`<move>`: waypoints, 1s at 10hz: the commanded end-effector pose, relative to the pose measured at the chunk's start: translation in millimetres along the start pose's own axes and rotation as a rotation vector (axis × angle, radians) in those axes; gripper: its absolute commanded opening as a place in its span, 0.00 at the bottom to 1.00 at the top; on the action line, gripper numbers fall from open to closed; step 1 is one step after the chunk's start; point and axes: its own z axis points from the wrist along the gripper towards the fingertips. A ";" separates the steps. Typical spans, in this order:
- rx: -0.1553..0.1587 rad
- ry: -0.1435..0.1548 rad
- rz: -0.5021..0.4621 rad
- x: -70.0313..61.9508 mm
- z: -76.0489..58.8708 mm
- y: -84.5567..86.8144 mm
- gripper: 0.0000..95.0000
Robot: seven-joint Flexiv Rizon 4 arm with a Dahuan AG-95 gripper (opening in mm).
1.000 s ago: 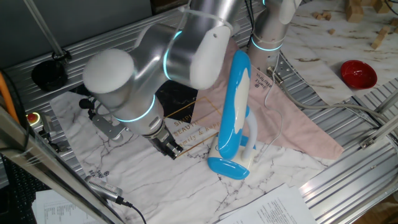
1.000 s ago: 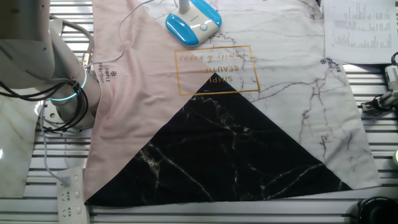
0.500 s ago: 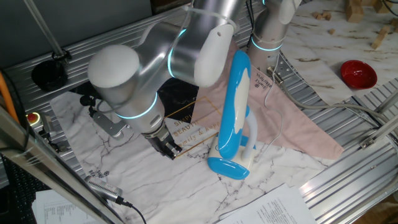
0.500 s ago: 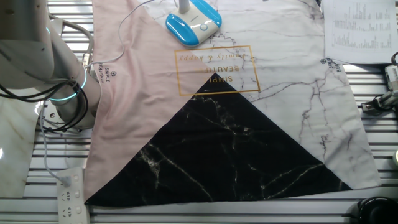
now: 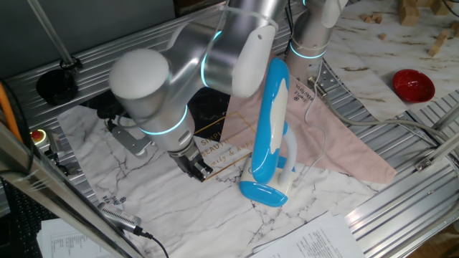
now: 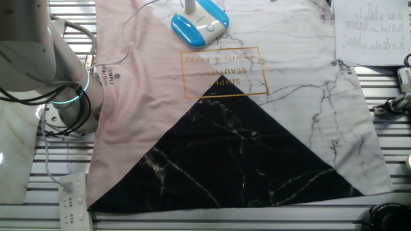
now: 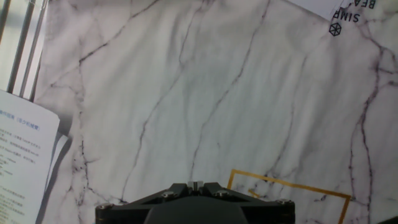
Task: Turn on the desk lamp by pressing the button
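Observation:
The desk lamp stands folded up on the marbled cloth: a long blue and white head, a white neck and an oval blue base. In the other fixed view only the base shows at the top edge, with a small round button on its white top. My gripper hangs well above the cloth, left of the lamp base and apart from it. In the hand view the fingertips are pressed together with nothing between them, above white marbled cloth; the lamp is out of that view.
A red bowl sits far right on the marble top. Printed sheets lie at the near edge, also seen as paper to my left. The arm's own base and a power strip stand beside the cloth.
The arm's upper links have swung slightly to the right; the gripper has barely shifted over the cloth. The lamp has not moved.

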 end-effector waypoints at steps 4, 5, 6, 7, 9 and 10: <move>0.012 0.004 0.069 1.7 -0.3 -0.9 0.00; 0.014 0.000 0.104 1.7 -0.3 -0.8 0.00; 0.015 -0.006 0.115 1.7 -0.3 -0.8 0.00; 0.016 -0.012 0.118 1.9 -0.4 -0.8 0.00; 0.012 -0.026 0.110 2.0 -0.4 -0.7 0.00; 0.014 -0.031 0.111 2.2 -0.3 -0.5 0.00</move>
